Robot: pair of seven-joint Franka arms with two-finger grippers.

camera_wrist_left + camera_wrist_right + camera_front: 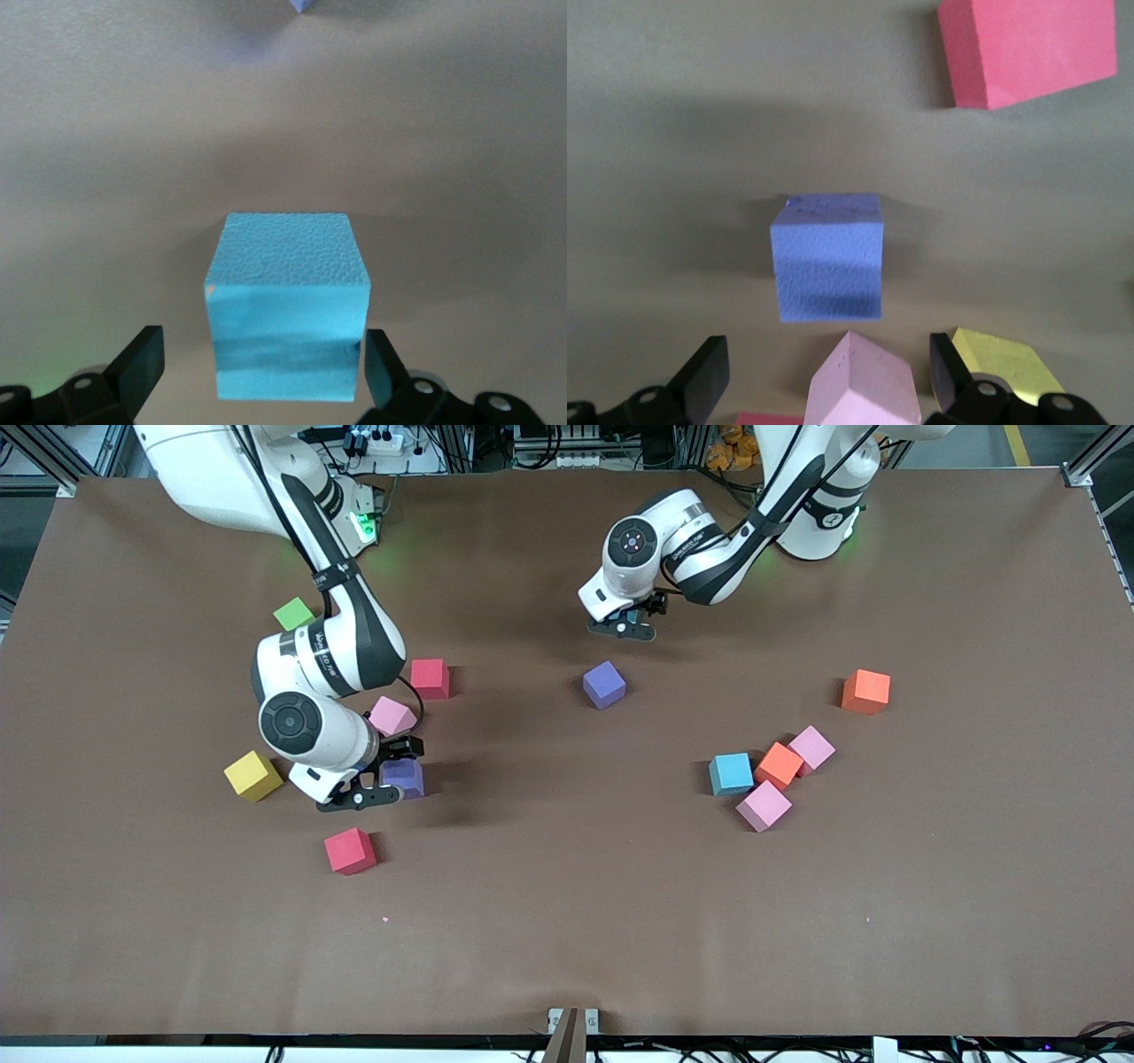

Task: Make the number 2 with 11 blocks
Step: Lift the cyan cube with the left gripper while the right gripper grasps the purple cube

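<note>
On the brown table [567, 921] the blocks [766, 775] are still scattered (no number 2 begun). A light blue block [288, 305] sits between the open left gripper [266, 367]; a purple block [827, 257] lies under the open, empty right gripper [828, 372].

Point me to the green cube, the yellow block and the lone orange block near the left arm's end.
green cube [294, 613], front view, top face.
yellow block [252, 773], front view, top face.
orange block [866, 690], front view, top face.
</note>
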